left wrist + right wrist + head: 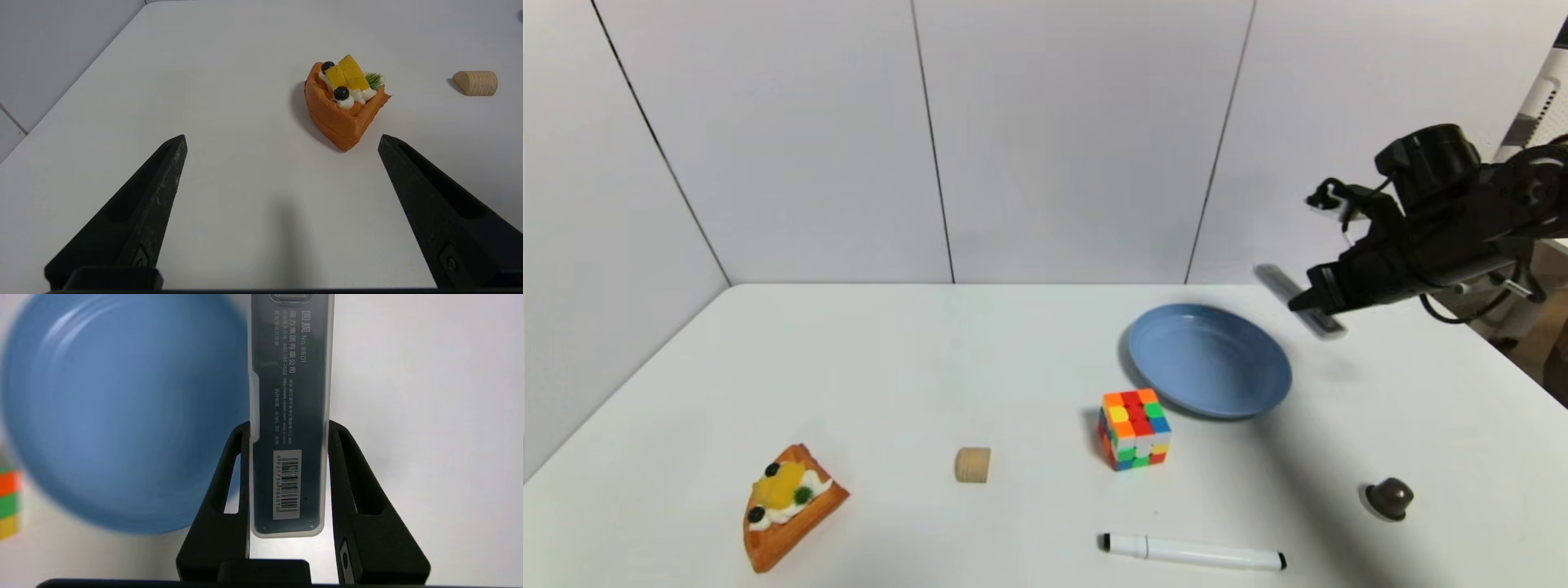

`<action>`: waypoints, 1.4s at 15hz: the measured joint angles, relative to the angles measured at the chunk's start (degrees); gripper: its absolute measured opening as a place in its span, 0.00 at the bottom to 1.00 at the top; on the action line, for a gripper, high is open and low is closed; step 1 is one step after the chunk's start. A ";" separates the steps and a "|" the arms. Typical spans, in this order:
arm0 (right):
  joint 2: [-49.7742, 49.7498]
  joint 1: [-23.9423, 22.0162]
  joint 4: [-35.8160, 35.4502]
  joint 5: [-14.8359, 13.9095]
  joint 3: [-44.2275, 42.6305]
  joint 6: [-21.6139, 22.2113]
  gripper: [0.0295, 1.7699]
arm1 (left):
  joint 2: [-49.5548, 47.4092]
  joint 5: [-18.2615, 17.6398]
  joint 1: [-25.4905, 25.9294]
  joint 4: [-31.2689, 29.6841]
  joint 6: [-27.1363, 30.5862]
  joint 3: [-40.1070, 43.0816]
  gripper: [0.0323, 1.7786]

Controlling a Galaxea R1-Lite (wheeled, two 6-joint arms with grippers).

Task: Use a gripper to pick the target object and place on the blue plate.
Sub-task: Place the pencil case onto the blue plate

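1. Currently gripping the grey bar near its barcode end, right gripper clamped on both long edges, held in the air just beside the blue plate, off its far right rim.
2. Carrying it over the plate's middle, keeping the bar level and lowering before letting go, probably best.
3. Avoiding the cube near the plate's front rim.
4. Idling with fingers spread wide: left gripper, well away from the plate, near the cake slice.

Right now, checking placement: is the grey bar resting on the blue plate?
No; the right tool holds the grey bar beside the blue plate.
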 joint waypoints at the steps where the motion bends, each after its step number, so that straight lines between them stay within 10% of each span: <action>1: -1.10 2.51 -0.09 0.02 1.37 0.29 0.29 | 0.00 0.00 0.00 0.00 0.00 0.00 0.95; 12: 0.15 12.14 -5.35 -0.15 7.33 0.20 0.29 | 0.00 0.00 0.00 0.00 0.00 0.00 0.95; 21: -0.77 10.18 -6.44 -0.72 8.02 0.00 0.75 | 0.00 0.00 0.00 0.00 0.00 0.00 0.95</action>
